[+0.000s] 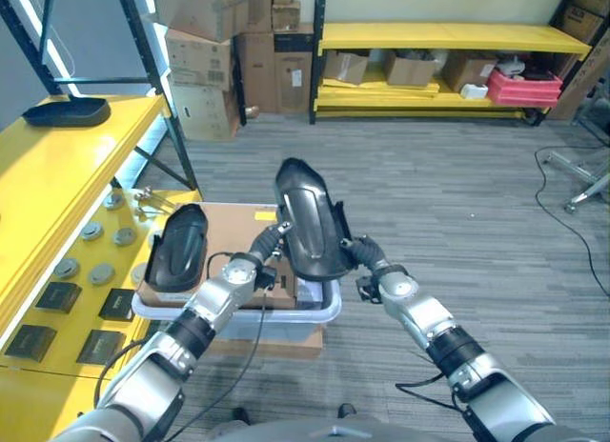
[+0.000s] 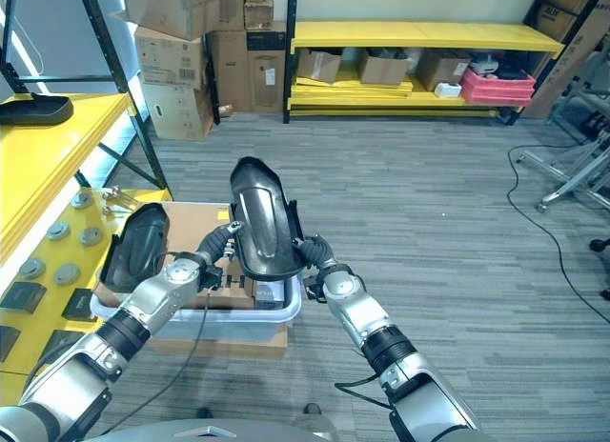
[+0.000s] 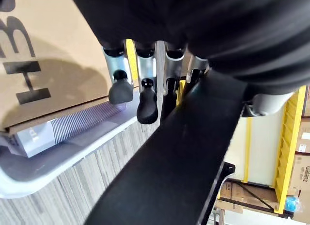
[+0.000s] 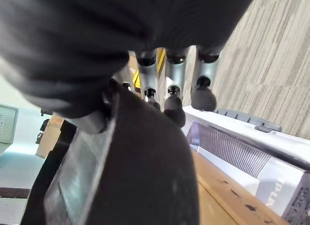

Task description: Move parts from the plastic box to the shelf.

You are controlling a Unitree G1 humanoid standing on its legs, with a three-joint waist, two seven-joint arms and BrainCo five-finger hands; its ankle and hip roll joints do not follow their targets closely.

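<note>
glossy black plastic part [image 1: 307, 218], translucent plastic box [image 1: 324, 311]

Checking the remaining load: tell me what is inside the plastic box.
Inside the plastic box lie a brown cardboard box and one black part leaning at its left end. The lifted part covers some of the right end.

You cannot see the palms of either hand in the eye views: the raised black part [image 1: 308, 221] in the middle of the frame sits between the left hand [image 1: 268, 244] and the right hand [image 1: 356, 251], with their fingers at its edges. The plastic box [image 1: 319, 312] below it is largely hidden, so you cannot tell what lies under the cardboard. In the left wrist view the part runs off the lower edge. The small round items [image 1: 91, 231] at the left edge of the frame are possibly metal discs, too small to identify.
</note>
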